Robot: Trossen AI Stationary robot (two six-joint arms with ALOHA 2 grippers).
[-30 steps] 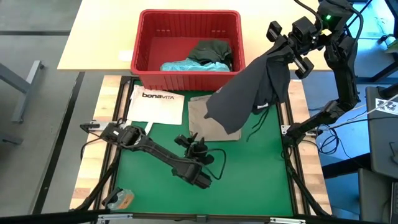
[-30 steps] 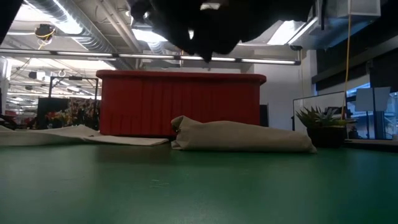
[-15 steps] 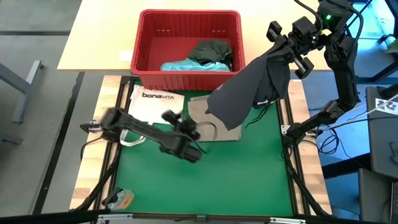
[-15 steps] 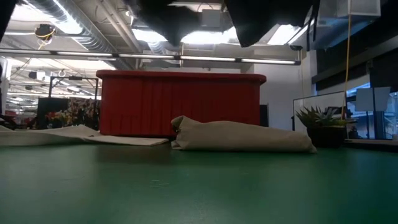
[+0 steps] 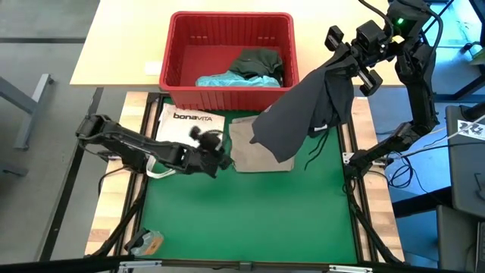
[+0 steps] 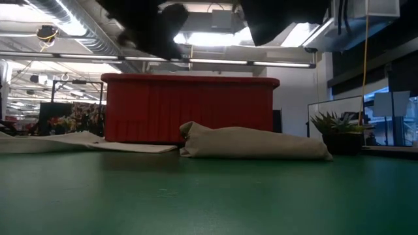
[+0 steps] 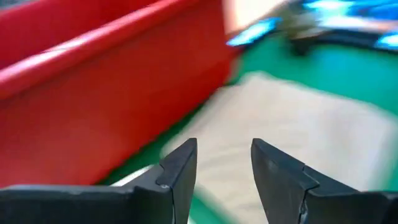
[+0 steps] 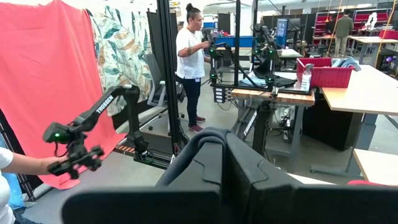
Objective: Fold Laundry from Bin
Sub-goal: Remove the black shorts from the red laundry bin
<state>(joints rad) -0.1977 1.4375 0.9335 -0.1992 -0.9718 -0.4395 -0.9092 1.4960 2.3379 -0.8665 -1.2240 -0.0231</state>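
The left gripper (image 5: 220, 161) is raised well above the green mat just left of the khaki-tan garment (image 5: 261, 148), its fingers apart with nothing between them. In the left wrist view the tan cloth (image 7: 298, 124) lies straight ahead of the fingertips, with the red bin (image 7: 106, 93) to one side. The garment lies flat, already folded to a rough rectangle, just in front of the bin (image 5: 229, 97) near the mat's far edge.

Further right, the right gripper (image 5: 342, 57) is raised over the table's far right corner, clenched on the dark grey garment (image 5: 303, 110). It hangs slantwise, long axis running toward the mat's middle, its low corner over the khaki piece, drawstrings dangling. The left arm is nearer that loose corner, so I judge it takes it next.
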